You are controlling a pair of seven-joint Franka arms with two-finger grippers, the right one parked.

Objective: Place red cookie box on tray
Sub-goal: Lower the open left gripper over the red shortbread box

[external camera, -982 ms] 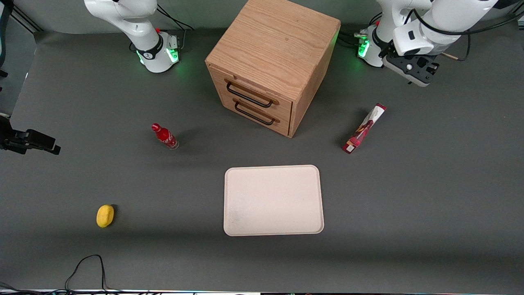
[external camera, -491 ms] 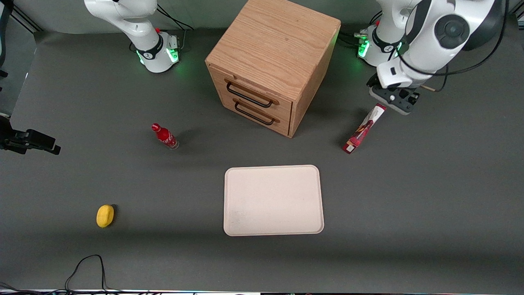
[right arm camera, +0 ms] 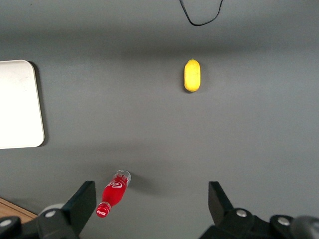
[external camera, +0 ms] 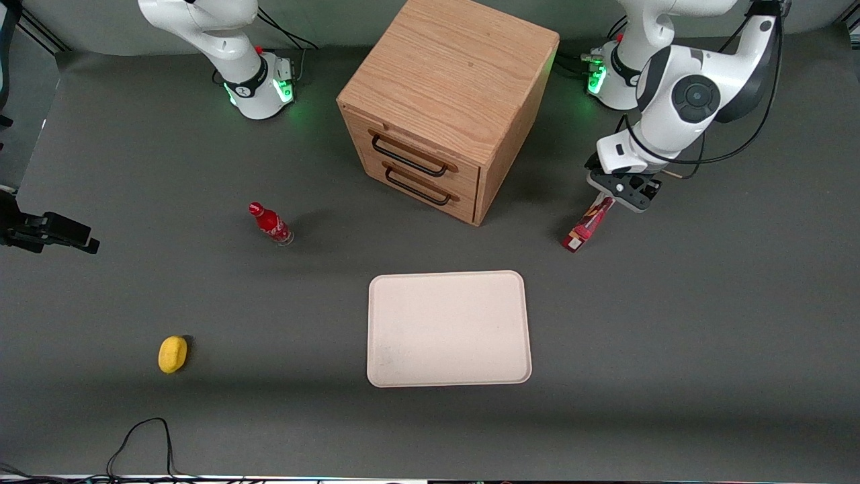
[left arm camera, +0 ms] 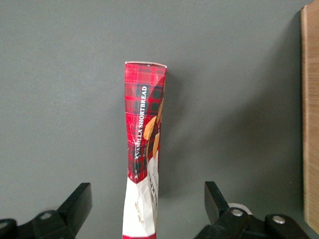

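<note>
The red cookie box [external camera: 586, 228] lies on the grey table beside the wooden cabinet, toward the working arm's end. It is farther from the front camera than the cream-white tray [external camera: 449, 328], which has nothing on it. My left gripper [external camera: 619, 193] hangs over the box's farther end and hides that end in the front view. In the left wrist view the plaid box [left arm camera: 145, 134] runs lengthwise through the gripper [left arm camera: 147, 201]. The gripper is open, with a black finger [left arm camera: 79, 203] on either side and a clear gap to the carton.
A wooden two-drawer cabinet [external camera: 443, 107] stands close beside the box; its edge [left arm camera: 310, 124] shows in the left wrist view. A small red bottle [external camera: 271, 224] and a yellow fruit-like thing [external camera: 173, 354] sit toward the parked arm's end.
The left arm has swung down and toward the front camera, from near its base to over the box's farther end. The box and the tray have not moved.
</note>
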